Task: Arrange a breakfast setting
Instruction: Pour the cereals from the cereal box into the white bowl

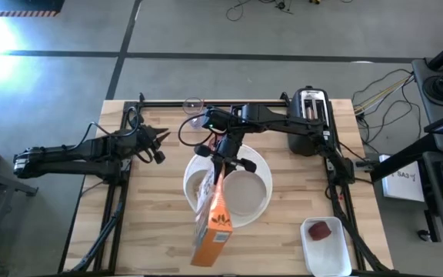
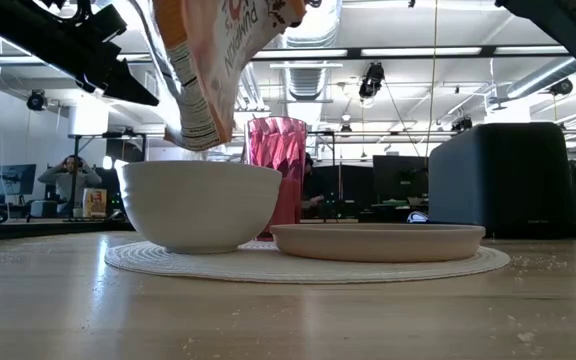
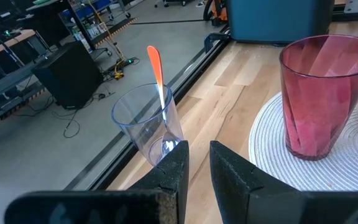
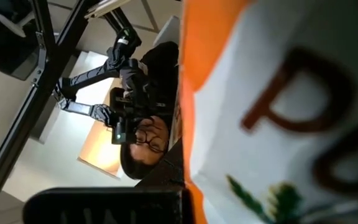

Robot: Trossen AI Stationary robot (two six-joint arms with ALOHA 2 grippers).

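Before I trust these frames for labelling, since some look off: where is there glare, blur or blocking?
High view: glare whitens the floor at upper left.
Low view: ceiling lights backlight the white bowl and pink tumbler; the near table is soft.
Right wrist view: the orange-and-white package fills the picture, blurred.
Left wrist view: sharp, with the clear glass distinct.

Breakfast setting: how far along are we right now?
Done: round white ribbed placemat carries the small white bowl, shallow grey plate and pink-red tumbler. In hand: the right pincer tips an orange-and-white cereal box over the bowl. Left: the orange-handled spoon sits in a clear glass off the mat; the left pincer waits nearby.
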